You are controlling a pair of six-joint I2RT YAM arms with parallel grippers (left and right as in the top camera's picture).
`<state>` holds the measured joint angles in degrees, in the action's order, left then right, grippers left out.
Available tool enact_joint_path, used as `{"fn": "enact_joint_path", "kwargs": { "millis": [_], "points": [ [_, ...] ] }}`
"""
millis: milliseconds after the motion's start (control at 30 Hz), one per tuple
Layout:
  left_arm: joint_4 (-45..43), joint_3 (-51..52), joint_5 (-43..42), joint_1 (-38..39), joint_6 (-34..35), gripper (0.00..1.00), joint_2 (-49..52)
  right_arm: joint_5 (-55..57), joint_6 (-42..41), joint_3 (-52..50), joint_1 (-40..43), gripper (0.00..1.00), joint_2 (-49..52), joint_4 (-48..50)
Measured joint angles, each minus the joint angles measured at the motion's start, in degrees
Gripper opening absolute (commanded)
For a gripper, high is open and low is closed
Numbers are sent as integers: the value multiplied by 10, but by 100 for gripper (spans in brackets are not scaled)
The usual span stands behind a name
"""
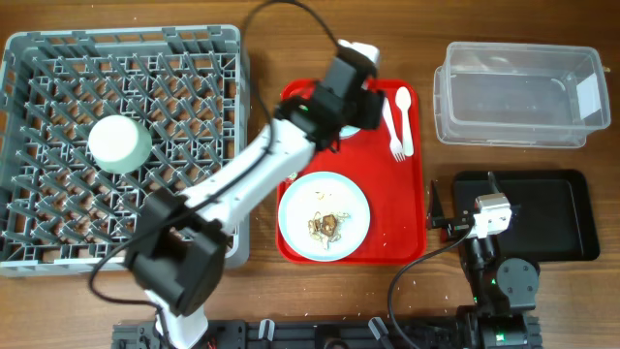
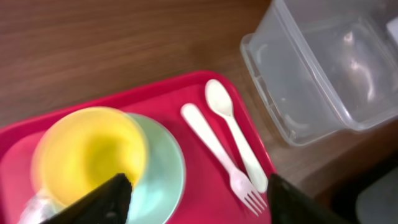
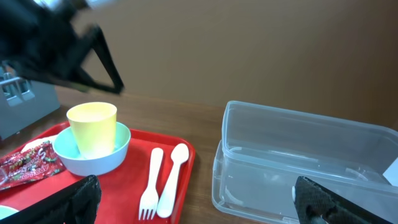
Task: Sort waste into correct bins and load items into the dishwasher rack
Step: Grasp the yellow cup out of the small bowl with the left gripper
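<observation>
My left gripper point(image 2: 199, 208) is open and empty, hovering over the far end of the red serving tray point(image 1: 412, 208). Just below it, the yellow cup point(image 2: 87, 152) stands inside the light blue bowl point(image 2: 165, 171). The white fork point(image 2: 217, 158) and spoon point(image 2: 233, 134) lie side by side to their right. In the overhead view my left gripper point(image 1: 368, 105) hides the cup and bowl. The mint-green bowl point(image 1: 118, 143) sits upside down in the grey dishwasher rack point(image 1: 39, 58). The pale plate point(image 1: 291, 218) holds brownish food scraps point(image 1: 325, 223). The red wrapper point(image 3: 25, 165) lies left of the bowl. My right gripper point(image 3: 199, 208) is open and empty.
The clear tub point(image 1: 518, 92) stands at the back right, empty. The black tray point(image 1: 552, 218) lies in front of it, with my right gripper point(image 1: 434, 218) at its left edge. The rack fills the table's left side.
</observation>
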<state>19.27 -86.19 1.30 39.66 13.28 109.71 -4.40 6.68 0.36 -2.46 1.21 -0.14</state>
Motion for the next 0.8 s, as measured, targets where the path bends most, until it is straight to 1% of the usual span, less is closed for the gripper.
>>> {"fn": "enact_joint_path", "kwargs": {
  "millis": [100, 200, 367, 467, 500, 567, 667, 700, 733, 767, 800],
  "points": [
    [-47, 0, 34, 19, -31, 59, 41, 0, 0, 0, 0, 100, 0, 0],
    [-72, 0, 78, 17, -44, 56, 73, 0, 0, 0, 0, 100, 0, 0],
    [-99, 0, 133, 6, -68, 54, 87, 0, 0, 0, 0, 100, 0, 0],
    [-91, 0, 141, 3, -74, 44, 87, 0, 0, 0, 0, 100, 0, 0],
    [-76, 0, 132, 3, -76, 38, 87, 0, 0, 0, 0, 100, 0, 0],
    [-54, 0, 113, 3, -76, 29, 88, 0, 0, 0, 0, 100, 0, 0],
    [-42, 0, 99, 3, -75, 20, 89, 0, 0, 0, 0, 100, 0, 0],
    [-41, 0, 97, 3, -71, 13, 90, 0, 0, 0, 0, 100, 0, 0],
    [-41, 0, 95, 3, -69, 7, 90, 0, 0, 0, 0, 100, 0, 0],
    [-40, 0, 93, 3, -69, 4, 90, 0, 0, 0, 0, 100, 0, 0],
    [-40, 0, 93, 3, -67, 4, 90, 0, 0, 0, 0, 100, 0, 0]
  ]
}}
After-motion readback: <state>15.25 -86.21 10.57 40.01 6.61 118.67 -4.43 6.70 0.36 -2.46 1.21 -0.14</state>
